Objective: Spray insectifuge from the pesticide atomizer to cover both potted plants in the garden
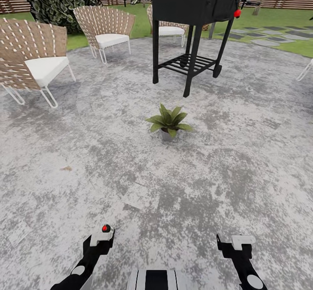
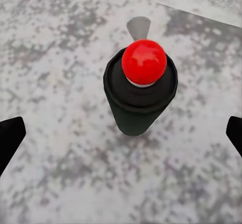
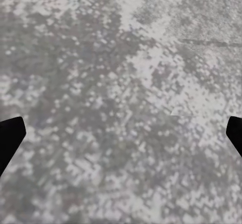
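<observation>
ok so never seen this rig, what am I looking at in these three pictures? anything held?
It is a simulated wheeled robot with two arms. The big picture is from its head camera, looking down over a stone patio. The left gripper and right gripper show at the bottom. On the patio stand one potted plant, a black grill and wicker chairs.

The other two pictures come from cameras at each wrist, looking along the fingers. In the left one, the atomizer, a dark bottle with a red top, sits between the fingers. They show a gap on both sides, so I cannot tell if it is gripped. The right fingers are spread over bare stone, with nothing between them.
</observation>
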Motion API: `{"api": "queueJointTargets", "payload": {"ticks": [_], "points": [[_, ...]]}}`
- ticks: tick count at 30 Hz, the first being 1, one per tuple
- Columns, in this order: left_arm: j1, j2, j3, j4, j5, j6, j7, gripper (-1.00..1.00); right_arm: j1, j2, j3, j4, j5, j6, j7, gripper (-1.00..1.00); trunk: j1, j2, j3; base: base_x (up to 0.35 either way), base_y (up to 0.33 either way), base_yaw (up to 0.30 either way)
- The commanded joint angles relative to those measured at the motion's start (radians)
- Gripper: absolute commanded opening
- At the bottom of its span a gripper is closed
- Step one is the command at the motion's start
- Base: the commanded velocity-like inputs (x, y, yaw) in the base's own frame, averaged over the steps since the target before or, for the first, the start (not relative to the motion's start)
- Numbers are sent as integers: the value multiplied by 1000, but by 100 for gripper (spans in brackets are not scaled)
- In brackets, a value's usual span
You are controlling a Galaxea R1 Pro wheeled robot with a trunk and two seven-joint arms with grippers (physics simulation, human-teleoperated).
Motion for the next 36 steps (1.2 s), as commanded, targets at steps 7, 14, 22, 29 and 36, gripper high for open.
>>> {"api": "queueJointTargets", "payload": {"ticks": [7, 14, 22, 29, 36], "points": [[0, -2, 2, 1, -1, -3, 1, 100, 0, 0, 1, 1, 3, -2, -4, 100, 0, 0, -1, 63, -31, 1], [0, -2, 2, 1, -1, -3, 1, 100, 0, 0, 1, 1, 3, -2, -4, 100, 0, 0, -1, 18, -9, 0], [0, -1, 2, 1, -1, -3, 1, 100, 0, 0, 1, 0, 3, -2, -4, 100, 0, 0, -1, 11, -2, 0], [2, 0, 2, 2, -1, -6, 0, 100, 0, 0, 1, 1, 3, -2, -4, 100, 0, 0, -1, 44, -12, 0], [3, 0, 2, 2, -1, -6, 0, 100, 0, 0, 1, 0, 3, -2, -4, 100, 0, 0, -1, 2, 0, 0]]}}
